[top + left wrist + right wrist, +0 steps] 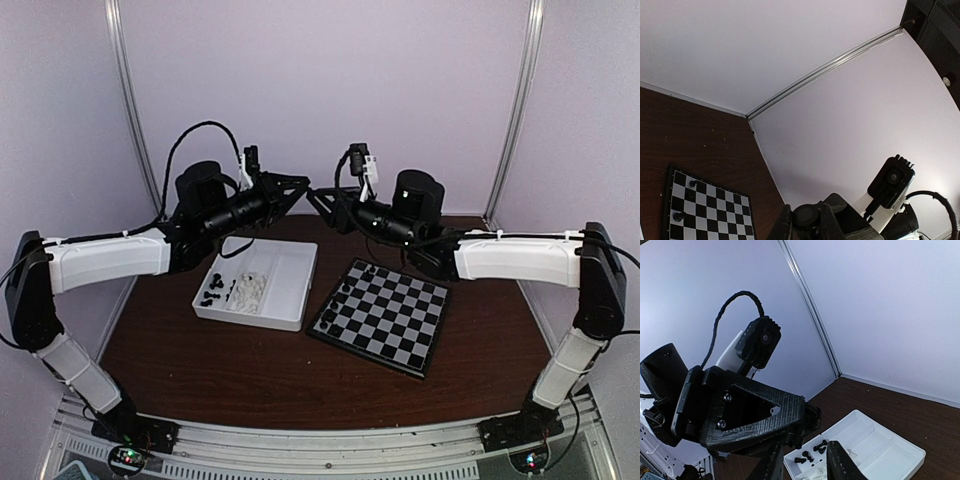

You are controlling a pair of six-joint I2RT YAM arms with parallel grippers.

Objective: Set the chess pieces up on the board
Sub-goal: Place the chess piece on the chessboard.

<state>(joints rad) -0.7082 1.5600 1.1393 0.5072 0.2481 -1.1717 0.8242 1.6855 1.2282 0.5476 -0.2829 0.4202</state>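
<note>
**Two Arms Meet Tip to Tip Above the Chess Table**

We see both arms raised. The left gripper [302, 187] and the right gripper [318, 199] are nearly nose to nose in the air over the far edge of the brown table [220, 360]. The right gripper's two fingers [836, 462] stand apart, with the left gripper's tip close by them. We view the left jaws side-on, so we cannot tell whether they are together or clamped on anything.

One board [400, 328] lies flat right of centre, with a few black chess pieces [347, 287] near its far-left edge. The left wrist view shows two of them.

One white tray [292, 262] sits just beside the board on its left. At least four black chessmen [211, 288] lie in its left compartment. The next compartment holds a heap of white chessmen [247, 291], too small for us to count.
</note>
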